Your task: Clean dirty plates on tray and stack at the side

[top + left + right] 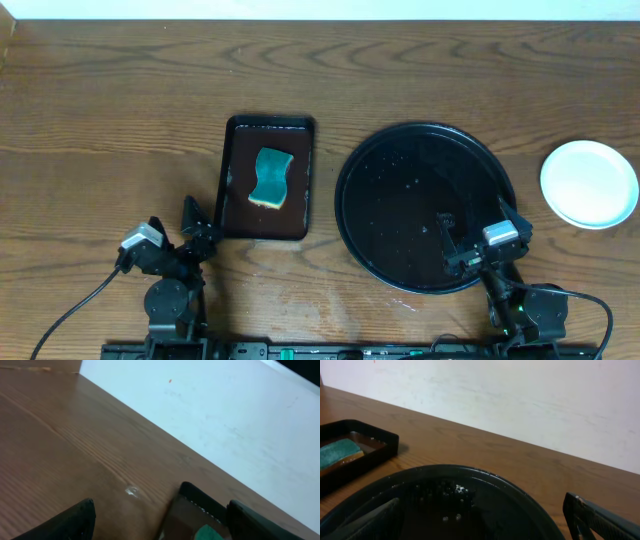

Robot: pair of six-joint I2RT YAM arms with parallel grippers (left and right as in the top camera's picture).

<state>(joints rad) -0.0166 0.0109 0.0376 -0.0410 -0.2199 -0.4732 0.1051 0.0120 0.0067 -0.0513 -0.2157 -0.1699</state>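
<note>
Plate rests beside black tray [400,180]; sponge [269,178] in brown tray [240,150]; left gripper [175,220], right gripper [478,225] released.

Surface [100,110]: mid-brown wood with darker wavy grain lines. Round tray [400,190]: glossy black, scattered tiny white specks and glints. Rectangular tray [240,150]: black rim, dark reddish-brown floor. Sponge [270,176]: teal top, yellow strip along its lower edge. Plate [589,183]: plain white, faint mint tint. Wall [520,400]: off-white, a few faint marks. Left tool [173,218] and right tool [476,222]: black, each with a pale grey block behind.
</note>
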